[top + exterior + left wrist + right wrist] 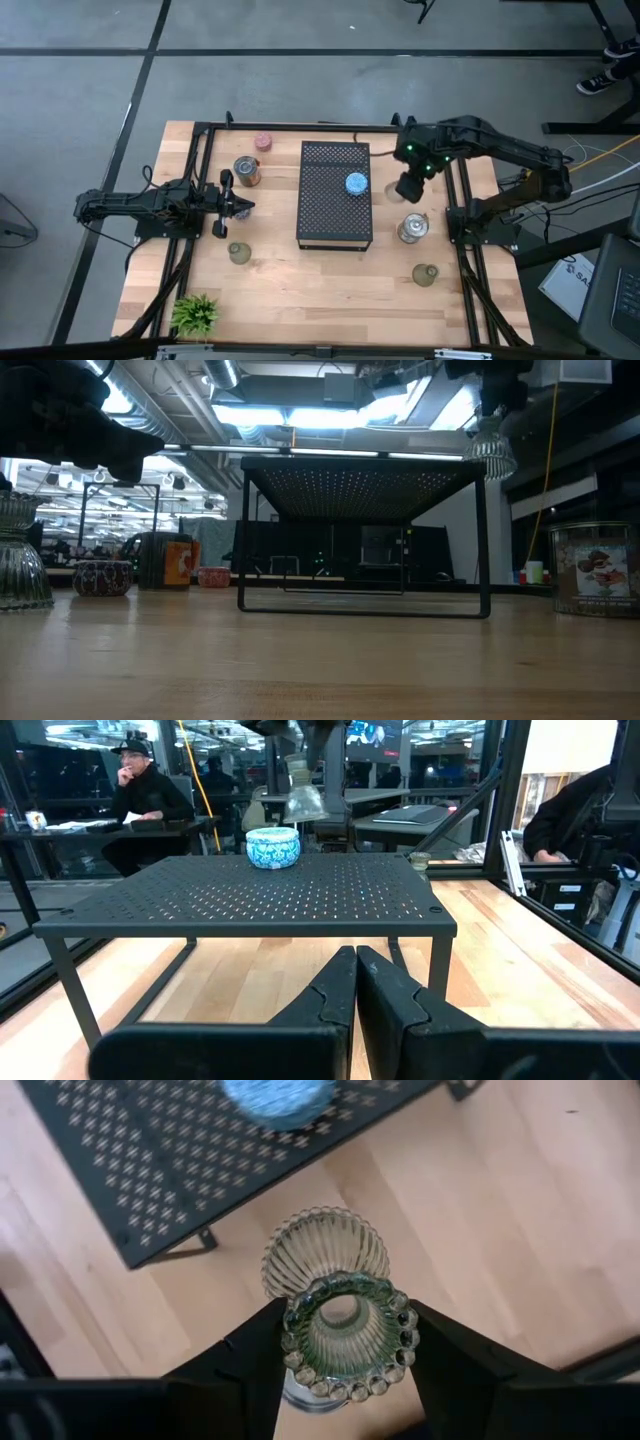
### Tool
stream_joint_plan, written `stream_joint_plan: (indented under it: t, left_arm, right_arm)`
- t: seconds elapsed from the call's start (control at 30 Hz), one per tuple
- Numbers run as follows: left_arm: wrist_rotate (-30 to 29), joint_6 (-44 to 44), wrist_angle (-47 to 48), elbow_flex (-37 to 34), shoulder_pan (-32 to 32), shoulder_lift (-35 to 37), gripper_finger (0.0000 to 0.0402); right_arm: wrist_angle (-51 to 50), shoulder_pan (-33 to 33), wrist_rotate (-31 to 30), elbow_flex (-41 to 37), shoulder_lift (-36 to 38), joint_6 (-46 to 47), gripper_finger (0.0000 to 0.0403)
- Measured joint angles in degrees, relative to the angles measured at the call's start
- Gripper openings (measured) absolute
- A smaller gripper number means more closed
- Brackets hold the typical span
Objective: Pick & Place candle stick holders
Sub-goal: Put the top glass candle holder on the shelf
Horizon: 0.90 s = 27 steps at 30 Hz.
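My right gripper [408, 188] hangs over the table just right of the black perforated tray [335, 225], shut on a clear ribbed glass candle stick holder [328, 1260]. That holder [490, 452] is in the air above tray height. A blue holder [356, 183] stands on the tray's top. On the table stand a silvery holder [413, 228], two olive-green holders [425, 275] [238, 252], a pink holder [263, 141] and another silvery holder [246, 171]. My left gripper [235, 205] waits shut and level at the tray's left, touching nothing. My right gripper pinches the glass holder's beaded rim [345, 1335] between its two fingers, one on each side. The fingers come from above, pointing steeply down. The holder hangs below them with its ribbed flared end [325, 1250] lowest, clear of the table and the tray.
A small green plant [195, 313] stands at the near left corner. Black frame rails [462, 215] run along the table's left and right sides. Bare wood lies in front of the tray. People sit in the room beyond the table [140, 790].
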State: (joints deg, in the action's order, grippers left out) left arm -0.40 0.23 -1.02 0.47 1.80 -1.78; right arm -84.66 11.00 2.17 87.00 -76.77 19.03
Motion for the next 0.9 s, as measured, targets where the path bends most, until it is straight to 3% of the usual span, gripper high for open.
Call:
stream_joint_plan:
  t: [0.4,0.9]
  left_arm:
    - [0.0,0.0,0.0,0.0,0.0,0.0,0.0006]
    - [0.0,0.0,0.0,0.0,0.0,0.0,0.0006]
  right_arm:
    - [-0.1,-5.3,0.7,0.8,-2.5,0.0,0.0188]
    - [-0.8,-10.1,1.0,18.3,-15.4,-4.2,0.0188]
